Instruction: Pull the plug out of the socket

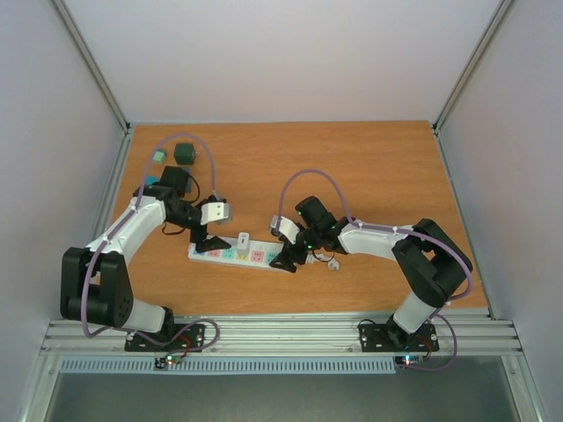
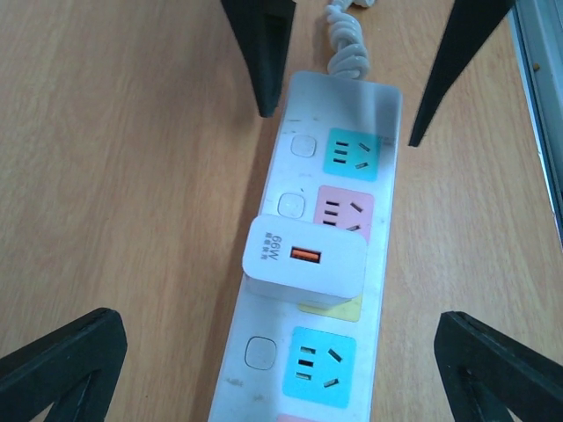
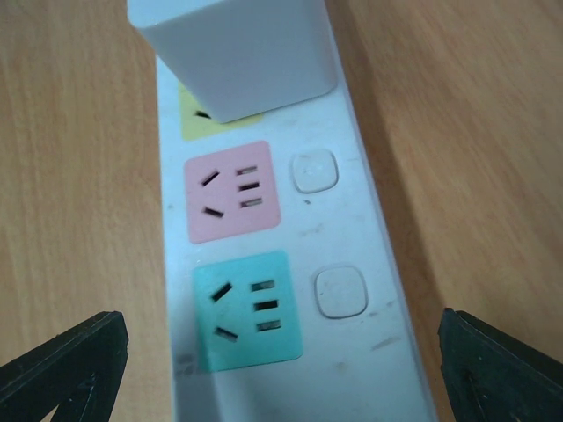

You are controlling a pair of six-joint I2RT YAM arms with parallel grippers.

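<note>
The socket [image 1: 230, 255] is a long white power strip lying on the wooden table between the two arms. A white block-shaped plug [image 1: 243, 239] with an orange port stands in it; the left wrist view shows this plug [image 2: 305, 262] over the yellow outlet. My left gripper [image 1: 208, 246] is open, and its fingers [image 2: 62, 369] straddle the strip's left part, just short of the plug. My right gripper [image 1: 284, 262] is open astride the right end, where its fingers [image 3: 501, 369] flank the socket [image 3: 273, 264]. The plug [image 3: 233, 53] sits beyond them. Neither gripper touches the plug.
The curly white cord [image 1: 330, 262] trails off the strip's right end. A dark green cube [image 1: 184, 153] and a small light green block [image 1: 159, 156] sit at the back left. Grey walls enclose the table. A metal rail [image 2: 547, 105] runs along the near edge.
</note>
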